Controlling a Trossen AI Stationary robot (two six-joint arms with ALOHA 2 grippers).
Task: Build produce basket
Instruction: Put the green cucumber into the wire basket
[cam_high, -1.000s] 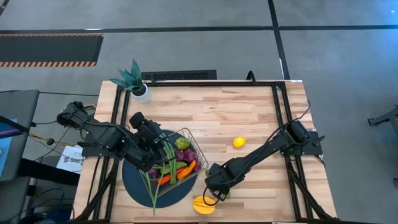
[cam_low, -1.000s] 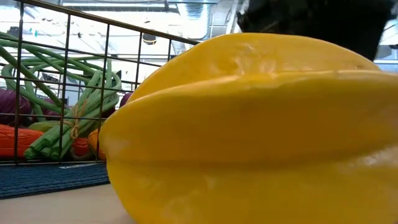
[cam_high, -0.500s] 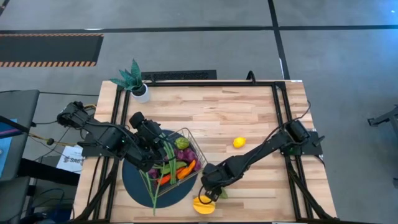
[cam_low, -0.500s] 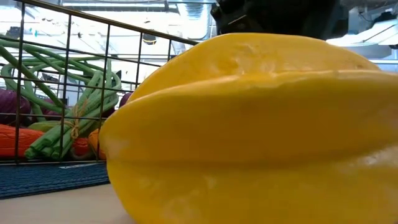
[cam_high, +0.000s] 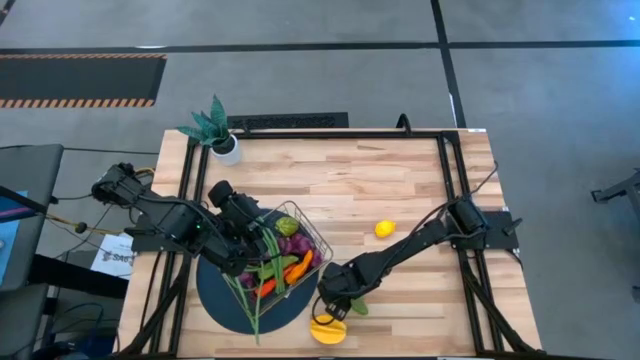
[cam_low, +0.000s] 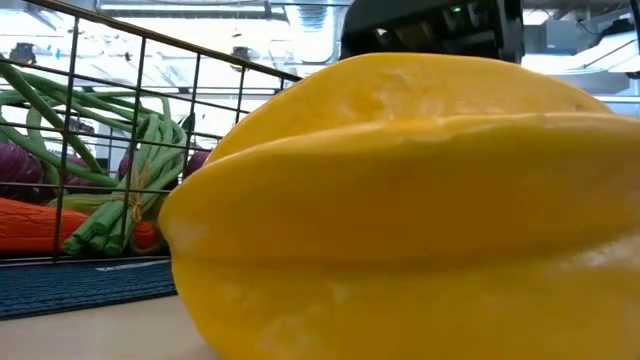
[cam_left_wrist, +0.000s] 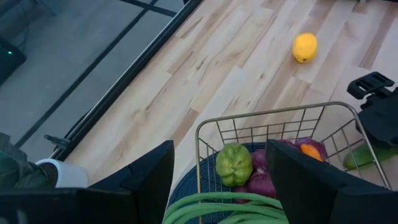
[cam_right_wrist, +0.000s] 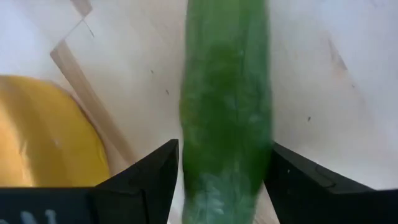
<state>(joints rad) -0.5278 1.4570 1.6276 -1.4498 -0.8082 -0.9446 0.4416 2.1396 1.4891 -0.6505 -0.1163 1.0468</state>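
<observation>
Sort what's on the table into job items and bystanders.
Job: basket, green beans, green pepper, cucumber, lemon, yellow-orange fruit.
Bystanders: potted plant, dark round mat.

A large yellow-orange fruit (cam_low: 400, 210) with ridged sides fills most of the frame, resting on the table. Behind it to one side stands the wire basket (cam_low: 140, 70) on a dark mat (cam_low: 80, 285), holding bundled green beans (cam_low: 130, 200), an orange pepper (cam_low: 40, 225) and something purple (cam_low: 20, 165). A dark part of a robot arm (cam_low: 430, 28) shows above the fruit.
</observation>
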